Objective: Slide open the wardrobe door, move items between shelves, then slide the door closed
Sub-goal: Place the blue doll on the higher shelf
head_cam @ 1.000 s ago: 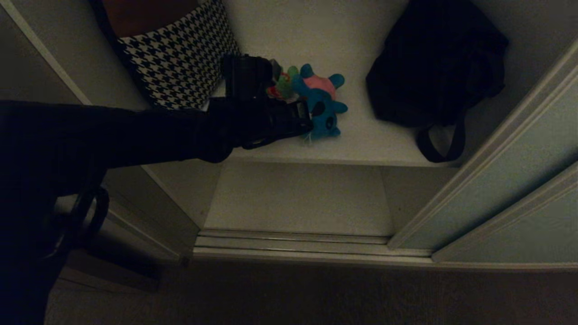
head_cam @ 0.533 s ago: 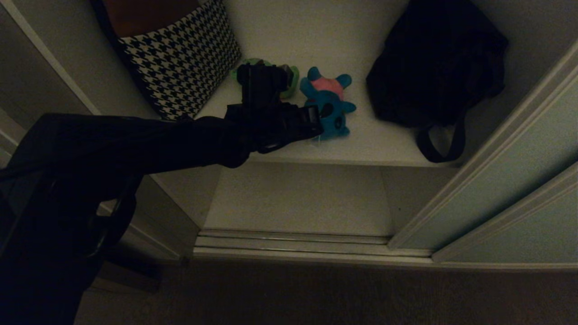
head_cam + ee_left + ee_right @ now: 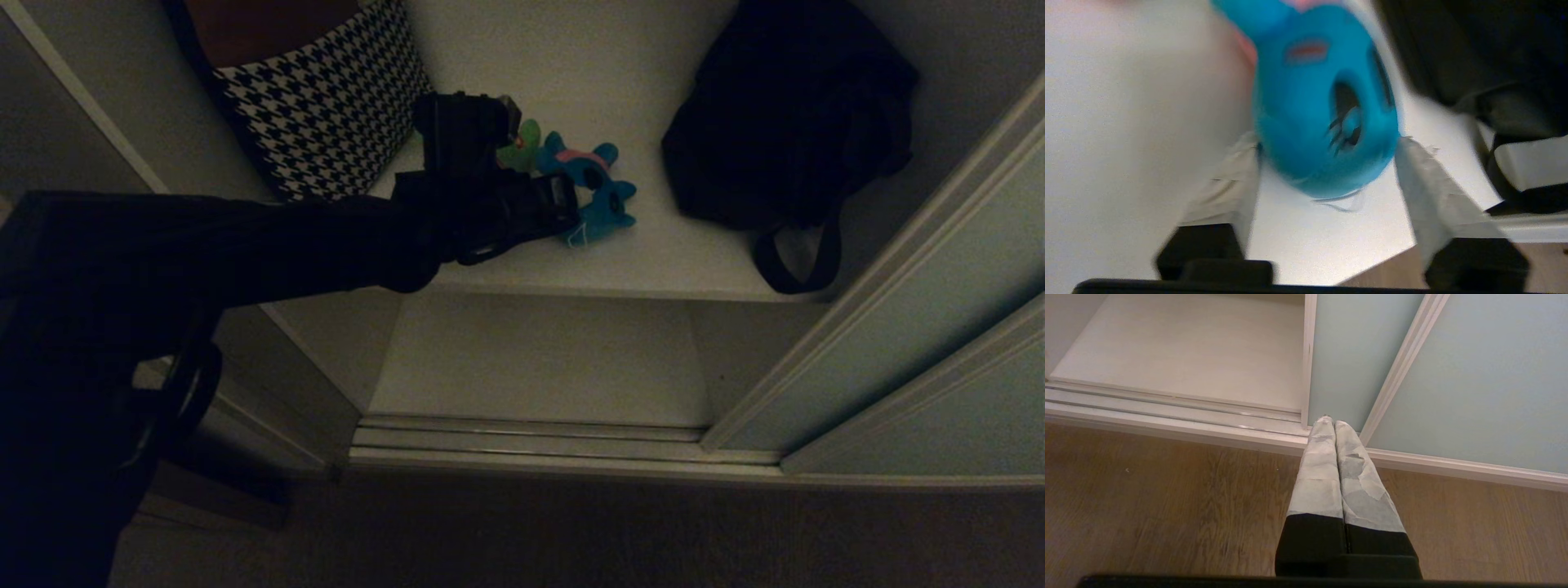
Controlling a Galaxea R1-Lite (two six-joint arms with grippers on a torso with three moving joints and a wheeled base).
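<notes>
Left gripper over upper shelf, fingers spread either side of the blue plush toy. Green plush toy at its 10 o'clock. Right gripper parked near sliding wardrobe door, fingers pressed together.

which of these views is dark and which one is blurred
Head view: very dim, the left arm a near-black silhouette, only the blue plush toy and green plush toy keeping colour on the shelf. Left wrist view: bright but motion-blurred, the blue toy smeared. Right wrist view: evenly lit and sharp, the sliding wardrobe door crisp.
</notes>
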